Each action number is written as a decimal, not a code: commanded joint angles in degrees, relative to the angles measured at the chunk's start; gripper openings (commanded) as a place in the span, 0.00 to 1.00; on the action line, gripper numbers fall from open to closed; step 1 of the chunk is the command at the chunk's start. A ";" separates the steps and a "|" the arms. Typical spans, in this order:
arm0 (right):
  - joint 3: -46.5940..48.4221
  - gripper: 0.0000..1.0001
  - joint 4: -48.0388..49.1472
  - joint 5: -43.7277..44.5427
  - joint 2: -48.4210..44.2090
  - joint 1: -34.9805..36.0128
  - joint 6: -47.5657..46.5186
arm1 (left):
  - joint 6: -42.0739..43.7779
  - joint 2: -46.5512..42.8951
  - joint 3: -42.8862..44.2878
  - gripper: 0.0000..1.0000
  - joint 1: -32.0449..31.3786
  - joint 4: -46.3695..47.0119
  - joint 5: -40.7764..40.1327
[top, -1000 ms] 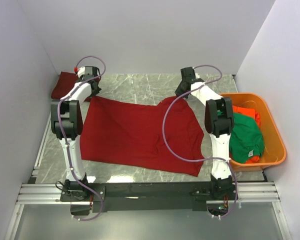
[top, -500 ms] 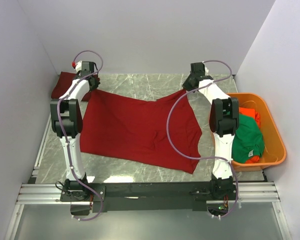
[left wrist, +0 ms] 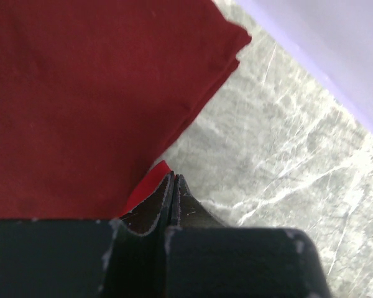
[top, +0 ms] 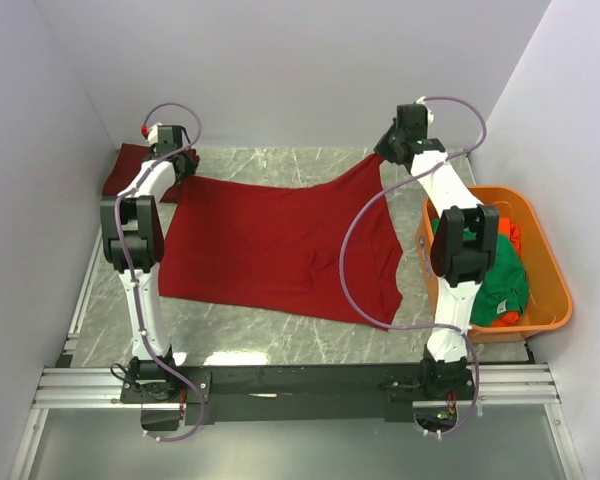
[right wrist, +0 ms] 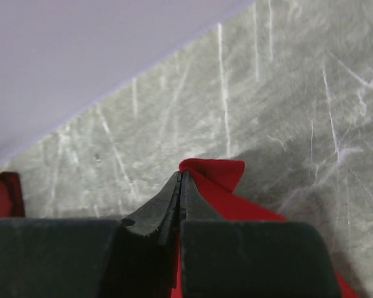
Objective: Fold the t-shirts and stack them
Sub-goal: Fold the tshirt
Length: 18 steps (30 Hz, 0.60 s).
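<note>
While the top view looks down, we note both arms stretched toward the upper frame: left gripper [top: 180,165] upper left, right gripper [top: 385,152] upper right, the crimson t-shirt [top: 270,245] strung between them over the table [top: 280,165] at centre.

Left wrist view: jaws pinched together on a red edge of that shirt; a folded crimson shirt [left wrist: 81,93] fills the upper left.

Right wrist view: jaws clamped on the shirt's raised corner.
</note>
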 commanded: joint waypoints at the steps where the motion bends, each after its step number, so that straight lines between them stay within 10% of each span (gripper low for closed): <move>1: -1.55 0.00 2.95 1.36 -6.12 -0.44 -1.31 | -1.06 -2.53 -0.15 0.00 1.05 4.33 2.14; 18: -31.16 0.00 11.04 -2.86 -27.65 0.61 3.17 | -3.44 -15.27 -18.25 0.00 3.07 14.69 4.43</move>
